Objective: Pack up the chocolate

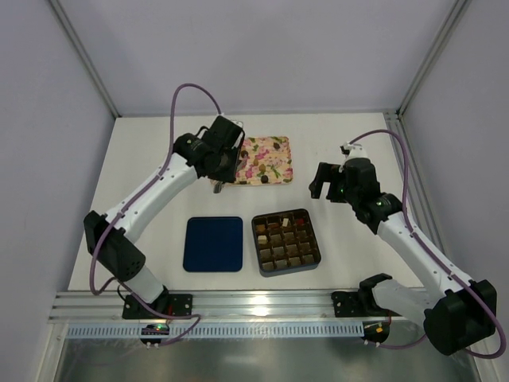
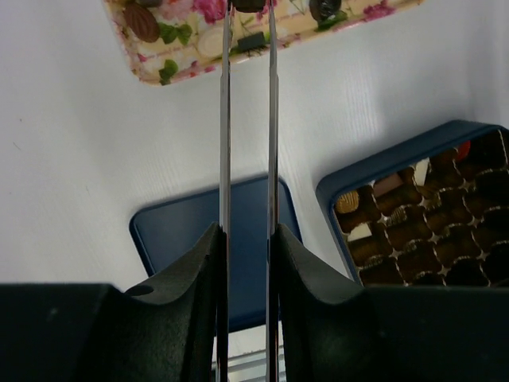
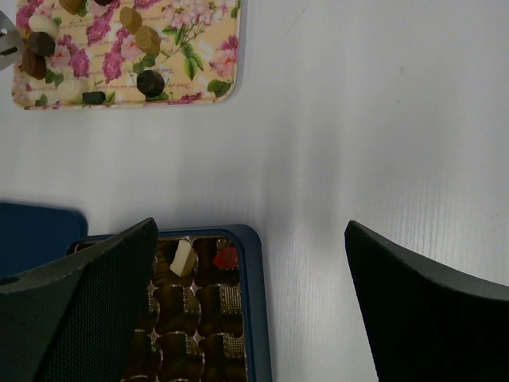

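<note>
Box (image 1: 255,247) mostly empty, several chocolate pieces (image 3: 149,82) left on floral tray (image 3: 211,40). Left jaws narrow at tray, gripping a piece. Right jaws wide, empty.

On the bench (image 1: 143,159), the tray (image 1: 274,163) of chocolate (image 3: 149,82) lies behind the box (image 1: 287,270); the lid (image 1: 213,244) lies left of it, before my left end effector (image 1: 216,188).
</note>
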Motion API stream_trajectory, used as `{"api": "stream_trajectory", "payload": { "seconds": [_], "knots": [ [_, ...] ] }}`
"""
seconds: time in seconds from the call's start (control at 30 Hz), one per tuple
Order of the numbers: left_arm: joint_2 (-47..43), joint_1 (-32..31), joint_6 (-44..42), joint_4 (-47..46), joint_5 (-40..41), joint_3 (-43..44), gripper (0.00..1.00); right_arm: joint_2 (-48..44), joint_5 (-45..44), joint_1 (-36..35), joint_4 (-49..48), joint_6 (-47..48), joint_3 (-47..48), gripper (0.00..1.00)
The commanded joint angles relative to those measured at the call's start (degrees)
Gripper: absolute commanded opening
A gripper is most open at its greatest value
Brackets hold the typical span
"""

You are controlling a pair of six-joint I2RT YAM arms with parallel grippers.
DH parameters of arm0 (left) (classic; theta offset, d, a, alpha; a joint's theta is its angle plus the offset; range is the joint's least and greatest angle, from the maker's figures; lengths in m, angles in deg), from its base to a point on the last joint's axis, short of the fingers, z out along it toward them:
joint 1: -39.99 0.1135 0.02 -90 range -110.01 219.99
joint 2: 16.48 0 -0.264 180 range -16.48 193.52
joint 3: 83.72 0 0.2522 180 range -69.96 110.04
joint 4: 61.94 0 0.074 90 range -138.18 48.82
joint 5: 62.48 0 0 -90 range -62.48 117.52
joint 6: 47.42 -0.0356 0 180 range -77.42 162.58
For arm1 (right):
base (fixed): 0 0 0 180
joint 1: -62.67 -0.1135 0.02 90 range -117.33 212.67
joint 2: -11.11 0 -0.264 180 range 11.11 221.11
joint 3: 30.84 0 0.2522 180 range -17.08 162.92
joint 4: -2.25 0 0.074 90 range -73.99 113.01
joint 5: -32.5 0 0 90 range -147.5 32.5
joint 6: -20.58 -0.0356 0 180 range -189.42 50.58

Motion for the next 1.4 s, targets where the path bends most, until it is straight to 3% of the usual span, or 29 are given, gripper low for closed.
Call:
{"api": "stream_trajectory", "payload": {
  "seconds": [0.0,0.7,1.03,1.37],
  "knots": [
    [-4.9,-2.6,0.8,1.5,-1.6,-1.6,0.24,0.3,-1.2,0.1,-1.3,-0.1,2.9,1.00],
    [-18.7,-26.3,7.3,5.8,-2.8,-13.2,0.25,0.0,-4.2,0.1,1.8,-1.4,4.5,1.00],
    [-17.0,-31.0,8.7,4.0,-3.1,-14.8,0.25,-1.2,-4.4,0.1,2.0,-1.6,3.3,1.00],
    [-14.5,-31.8,8.7,1.4,-3.6,-16.8,0.28,-1.7,-4.5,0.2,1.9,-1.5,2.5,1.00]
  ]
}}
